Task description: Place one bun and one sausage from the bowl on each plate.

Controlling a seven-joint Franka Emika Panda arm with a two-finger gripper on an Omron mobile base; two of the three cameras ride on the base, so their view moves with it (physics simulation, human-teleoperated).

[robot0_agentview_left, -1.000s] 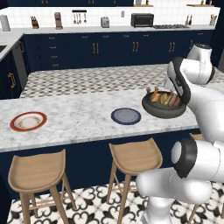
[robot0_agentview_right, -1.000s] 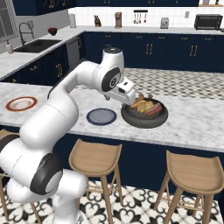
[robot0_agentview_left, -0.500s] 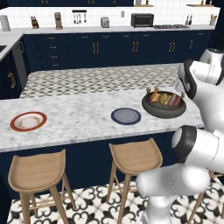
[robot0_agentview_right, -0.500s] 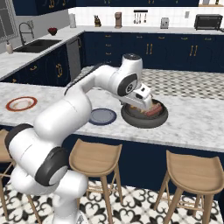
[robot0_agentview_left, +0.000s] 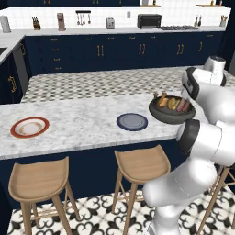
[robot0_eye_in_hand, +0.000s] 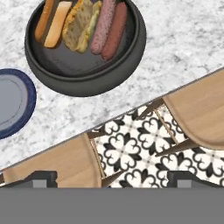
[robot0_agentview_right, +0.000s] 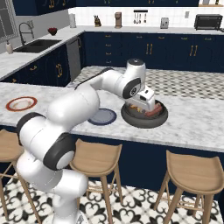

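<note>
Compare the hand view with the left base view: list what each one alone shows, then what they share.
Hand view alone: the open gripper and the food seen from above, two sausages beside the buns.
Left base view alone: the red-rimmed plate far along the counter, and the back wall's toaster oven.
Both: the dark bowl, the blue plate, the wooden stools.

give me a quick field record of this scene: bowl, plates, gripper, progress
bowl: dark bowl on the marble counter near its front edge, holding buns and sausages
bowl contents: two reddish sausages side by side, buns beside them
blue plate: navy plate next to the bowl, nothing on it
red-rimmed plate: far along the counter, no food on it
gripper: open, holding nothing, above the counter edge and stools
progress: no bun or sausage moved to a plate yet
</note>
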